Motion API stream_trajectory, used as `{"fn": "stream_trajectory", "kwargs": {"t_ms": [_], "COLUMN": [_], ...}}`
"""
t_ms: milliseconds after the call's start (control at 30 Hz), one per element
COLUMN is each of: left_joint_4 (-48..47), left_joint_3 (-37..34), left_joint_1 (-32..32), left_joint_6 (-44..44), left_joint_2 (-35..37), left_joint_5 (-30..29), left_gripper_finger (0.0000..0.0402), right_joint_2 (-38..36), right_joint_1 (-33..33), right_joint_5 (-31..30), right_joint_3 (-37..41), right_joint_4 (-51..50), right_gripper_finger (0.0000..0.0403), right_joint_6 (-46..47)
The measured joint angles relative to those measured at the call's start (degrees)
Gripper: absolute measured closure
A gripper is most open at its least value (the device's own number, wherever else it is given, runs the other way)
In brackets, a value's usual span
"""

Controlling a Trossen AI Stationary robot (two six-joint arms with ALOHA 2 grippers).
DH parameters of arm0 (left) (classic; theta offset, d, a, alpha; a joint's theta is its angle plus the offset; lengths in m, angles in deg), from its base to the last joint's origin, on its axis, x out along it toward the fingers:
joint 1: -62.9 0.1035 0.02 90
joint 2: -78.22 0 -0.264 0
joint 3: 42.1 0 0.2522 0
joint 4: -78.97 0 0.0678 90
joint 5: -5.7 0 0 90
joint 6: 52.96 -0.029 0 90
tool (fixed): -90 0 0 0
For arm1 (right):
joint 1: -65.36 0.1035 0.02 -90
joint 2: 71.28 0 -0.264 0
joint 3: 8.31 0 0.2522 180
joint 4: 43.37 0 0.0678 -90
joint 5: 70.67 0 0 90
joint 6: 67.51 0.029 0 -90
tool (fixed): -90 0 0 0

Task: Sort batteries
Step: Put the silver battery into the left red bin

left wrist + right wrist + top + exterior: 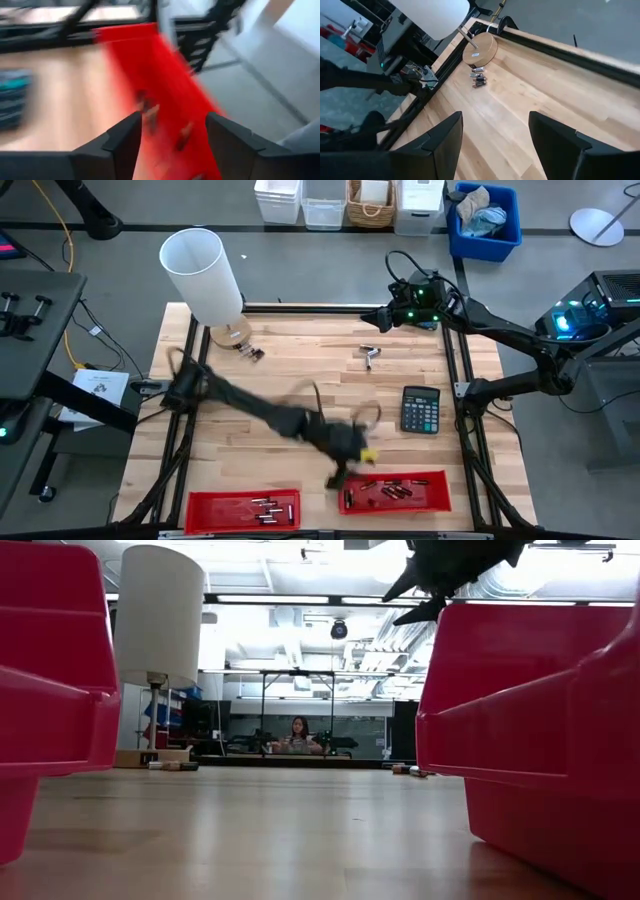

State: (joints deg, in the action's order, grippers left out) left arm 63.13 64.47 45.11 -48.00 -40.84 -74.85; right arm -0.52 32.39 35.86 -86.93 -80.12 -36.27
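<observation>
Red tray [440, 478] beneath left gripper [337, 477], apparently spread, empty; right gripper [372, 321] spread.

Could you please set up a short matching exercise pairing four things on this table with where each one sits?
Things:
1. calculator
2. lamp
3. left pincer
4. right pincer

Places:
A. far left corner of the table
B. over the near right red tray
C. near the table's right edge, about midway
D. at the far edge, right of centre

Pairs: 1-C, 2-A, 3-B, 4-D
</observation>
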Motion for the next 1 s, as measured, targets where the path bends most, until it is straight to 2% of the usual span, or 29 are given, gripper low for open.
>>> {"fn": "stream_trajectory", "kwargs": {"t_ms": [100, 167, 233, 333, 433, 533, 600, 700, 867, 1000], "left_joint_4": [-7.5, -7.6, -3.2, 8.2, 17.6, 24.4, 28.3, 29.0, 29.6, 29.5], "left_joint_3": [-4.2, -11.6, -21.0, -36.2, -49.9, -59.4, -62.6, -65.0, -64.8, -64.9], "left_joint_1": [5.1, 9.4, 14.3, 21.4, 26.2, 29.1, 30.3, 31.7, 33.4, 34.7], "left_joint_6": [-3.0, -3.0, -0.5, 6.9, 15.0, 20.0, 24.0, 27.6, 27.8, 31.2], "left_joint_2": [7.9, 14.3, 21.1, 34.1, 44.7, 51.9, 55.2, 56.4, 56.4, 56.4], "left_joint_5": [0.2, 0.5, 0.4, 0.0, 0.1, -2.4, -4.1, -5.1, -5.5, -8.4], "left_gripper_finger": [0.0189, 0.0191, 0.0194, 0.0195, 0.0195, 0.0195, 0.0195, 0.0195, 0.0195, 0.0195], "right_joint_2": [0.0, 0.0, 0.1, 0.7, 1.5, 2.1, 2.8, 5.9, 17.6, 26.6], "right_joint_1": [-0.1, -0.4, -0.5, -0.5, -0.3, -0.2, -1.0, -3.3, -5.3, -5.1], "right_joint_5": [-2.6, -5.7, -8.4, -10.5, -10.4, -10.5, -10.7, -11.0, -8.5, -9.8], "right_joint_3": [0.0, 0.0, 0.0, 0.0, 0.0, 0.1, 0.1, 0.1, 0.1, 0.1], "right_joint_4": [-1.0, -3.3, -7.1, -16.3, -26.9, -32.6, -32.5, -29.4, -28.4, -29.2], "right_gripper_finger": [0.0181, 0.0181, 0.0181, 0.0181, 0.0181, 0.0181, 0.0181, 0.0181, 0.0181, 0.0181], "right_joint_6": [4.8, 8.1, 10.1, 9.7, 4.9, -1.4, -5.5, -14.8, -35.6, -45.9]}}
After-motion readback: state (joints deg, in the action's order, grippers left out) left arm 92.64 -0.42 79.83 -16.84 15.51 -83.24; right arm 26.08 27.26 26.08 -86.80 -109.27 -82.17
